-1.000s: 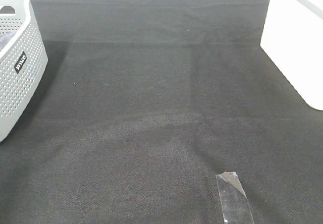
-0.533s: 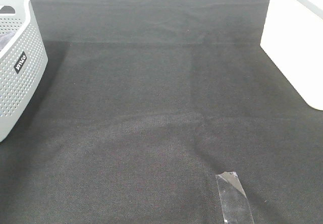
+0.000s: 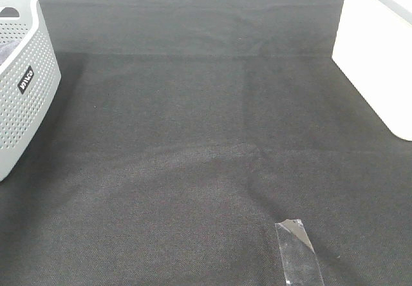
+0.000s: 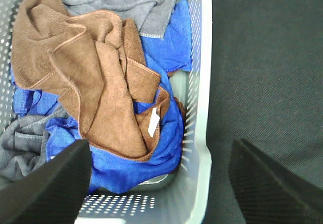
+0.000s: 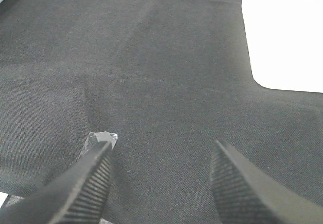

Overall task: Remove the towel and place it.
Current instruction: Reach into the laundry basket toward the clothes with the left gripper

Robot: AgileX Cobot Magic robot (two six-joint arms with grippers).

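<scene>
We see the black table cloth [image 3: 206, 138] covering nearly the whole high view. A white surface [image 3: 380, 60] shows at 2 o'clock. The grey perforated basket [image 3: 26, 105] sits at 9 o'clock on the cloth, cut by the frame edge.

The towel [image 4: 91, 82] lies crumpled inside the basket, brown with stitched edges, on top of blue cloths [image 4: 166, 128] and beside a grey cloth [image 4: 126, 2].

The left gripper [image 4: 156, 193] hovers above the basket with its jaws wide apart and holding nothing. One finger is over the cloths and the other is over the table cloth outside the basket wall. The right gripper [image 5: 161, 178] hangs over bare table cloth, its jaws likewise spread and empty.

A clear strip of tape [image 3: 297, 250] lies at 5 o'clock.

The basket's side carries a small black label [image 3: 26, 79] with white lettering, which we cannot read with certainty. The towel's white tag [image 4: 153, 121] shows no writing we can make out.
</scene>
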